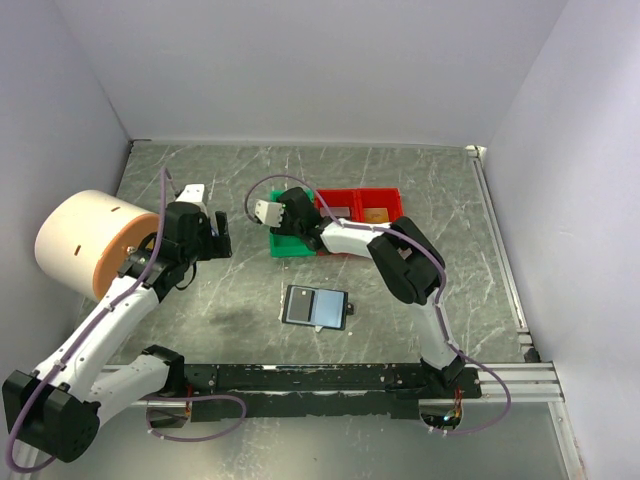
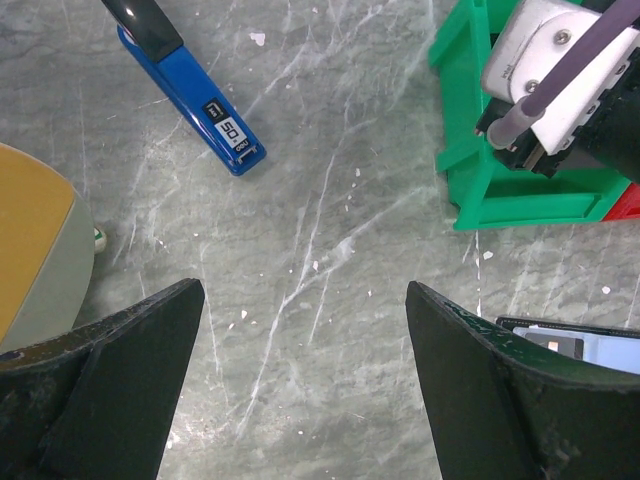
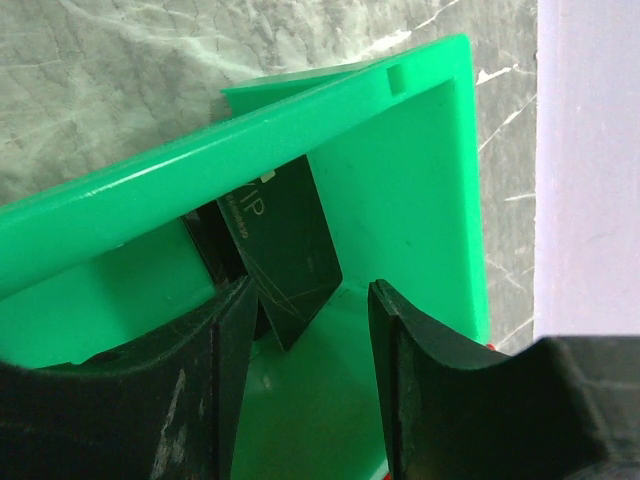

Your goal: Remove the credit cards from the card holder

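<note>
Black credit card (image 3: 285, 255): marked "VIP", leaning tilted on the wall inside the green bin (image 3: 420, 200), its lower corner between the fingers of the right claw (image 3: 315, 295).
Right claw: jaws apart, not clamping; bin floor shows between the card and one finger.
Card holder (image 1: 315, 307): unfolded on the marble table (image 1: 200, 300), well apart from both claws.
Hidden: the card's bottom edge behind a finger; contact unclear.
Left claw (image 2: 300, 330): wide open, nothing between.
Surroundings: blue stapler (image 2: 190, 95); red bins (image 1: 365, 193) touching the green one.
</note>
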